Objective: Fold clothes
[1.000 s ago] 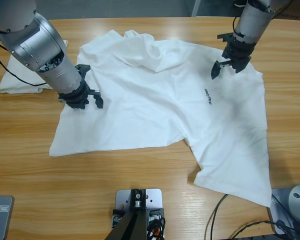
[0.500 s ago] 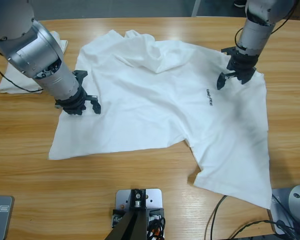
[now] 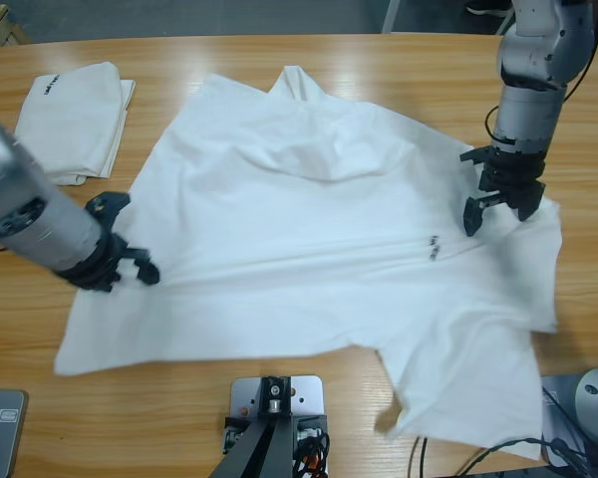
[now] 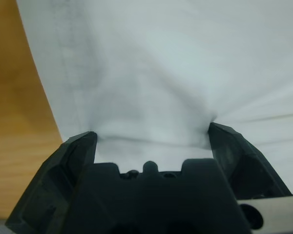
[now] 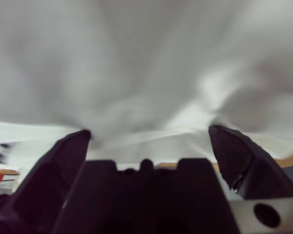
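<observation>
Wooden bench [image 3: 309,20] under a white T-shirt being spread for folding.

Nearest the camera, the T-shirt's [image 3: 309,229] side edge lies fairly smooth and one corner droops toward the bench's front edge. At its left side the left gripper [image 3: 123,261] presses on the cloth, jaws spread wide in the wrist view; whether cloth is pinched, I cannot tell. At its right side the right gripper [image 3: 498,199] stands likewise, jaws apart over the cloth. Farther back a folded shirt [image 3: 72,115] rests. Flattening well likely calls for equal outward tension from both sides, keeping the centre ridge from bunching.
</observation>
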Robot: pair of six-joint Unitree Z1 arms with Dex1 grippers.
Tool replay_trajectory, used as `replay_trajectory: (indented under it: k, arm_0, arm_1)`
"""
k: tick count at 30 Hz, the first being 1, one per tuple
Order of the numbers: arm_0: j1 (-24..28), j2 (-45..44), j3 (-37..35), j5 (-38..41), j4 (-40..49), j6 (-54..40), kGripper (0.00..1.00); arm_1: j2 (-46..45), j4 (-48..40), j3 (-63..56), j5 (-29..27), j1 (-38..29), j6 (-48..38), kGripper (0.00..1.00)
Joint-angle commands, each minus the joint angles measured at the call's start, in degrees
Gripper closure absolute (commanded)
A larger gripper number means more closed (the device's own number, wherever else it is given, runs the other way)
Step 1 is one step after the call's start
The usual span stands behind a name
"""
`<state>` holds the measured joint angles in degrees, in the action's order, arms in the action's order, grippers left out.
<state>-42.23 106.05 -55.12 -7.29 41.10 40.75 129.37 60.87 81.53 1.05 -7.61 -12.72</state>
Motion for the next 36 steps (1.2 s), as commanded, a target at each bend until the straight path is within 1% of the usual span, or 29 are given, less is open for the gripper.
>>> replay_trajectory:
  k: [1, 2, 4, 5, 7, 8, 10, 11, 12, 13, 14, 15, 16, 21, 25, 29, 33, 36]
  arm_0:
    - [-0.8, -8.4, 5.8, 1.4, 3.7, 1.2, 0.142]
    - [-0.8, -9.2, 5.1, 1.4, 4.2, 1.2, 0.142]
    - [-0.8, -10.9, 3.2, 1.4, 5.2, 1.2, 0.133]
    - [-0.8, -11.6, 2.3, 1.5, 5.7, 1.3, 0.121]
    - [-0.8, -12.2, 1.1, 1.5, 6.3, 2.2, 0.035]
    - [-0.8, -12.2, 0.7, 1.5, 6.5, 2.4, 0.029]
    - [-0.8, -10.6, -0.7, 0.9, 6.4, 2.3, 0.003]
    - [-0.8, -8.9, -2.0, 0.5, 6.3, 2.2, 0.000]
    - [-0.8, -6.8, -3.6, 0.0, 6.3, 2.0, 0.000]
    - [-0.8, -4.6, -5.3, -0.6, 6.1, 1.9, 0.000]
    - [-0.8, -2.2, -7.0, -0.8, 6.0, 1.8, 0.000]
    - [-0.8, -0.3, -8.5, -0.8, 6.0, 1.7, 0.000]
    - [-0.8, 1.1, -9.4, -0.8, 5.6, 1.8, 0.000]
    - [-0.8, 6.3, -9.9, 0.2, 0.5, 2.2, 0.000]
    - [-0.8, 8.7, -12.1, 1.5, -0.1, 1.8, 0.000]
    - [-0.8, 9.0, -13.6, 1.5, 0.0, 1.6, 0.000]
    - [-0.8, 8.6, -12.9, 1.5, 0.5, 1.5, 0.000]
    - [-0.8, 7.7, -12.8, 1.5, 0.9, 1.5, 0.000]
  arm_1:
    - [-11.5, 2.3, 5.6, -0.9, 0.8, 1.4, 0.000]
    - [-13.3, 2.0, 7.9, -0.4, 0.8, 2.5, 0.000]
    - [-16.0, 1.6, 14.1, 3.8, 0.8, 6.0, 0.000]
    - [-15.5, 1.6, 18.0, 5.3, 0.8, 8.3, 0.000]
    - [-11.5, 1.7, 24.3, 9.3, 0.8, 12.9, 0.009]
    - [-9.0, 1.6, 26.9, 11.2, 0.8, 14.6, 0.023]
    - [-3.5, 0.8, 30.6, 12.4, 0.8, 20.6, 0.044]
    - [-0.9, 0.4, 32.3, 13.3, 0.9, 22.2, 0.067]
    - [1.6, 0.4, 34.1, 14.8, 0.9, 22.3, 0.120]
    - [4.0, 0.4, 35.7, 16.4, 0.9, 22.3, 0.187]
    - [6.1, 0.6, 37.2, 18.0, 0.9, 22.3, 0.276]
    - [7.7, 0.9, 38.3, 19.2, 0.9, 22.3, 0.320]
    - [8.8, 1.0, 38.7, 20.0, 0.9, 22.3, 0.322]
    - [11.7, 1.0, 37.8, 20.9, 2.8, 23.8, 0.322]
    - [12.5, 1.0, 37.6, 21.8, 2.9, 24.4, 0.317]
    - [13.4, 0.9, 36.8, 21.8, 2.9, 24.8, 0.312]
    - [15.0, 1.0, 36.6, 21.6, 1.6, 25.4, 0.294]
    - [15.7, 1.0, 37.2, 21.0, 1.3, 25.6, 0.301]
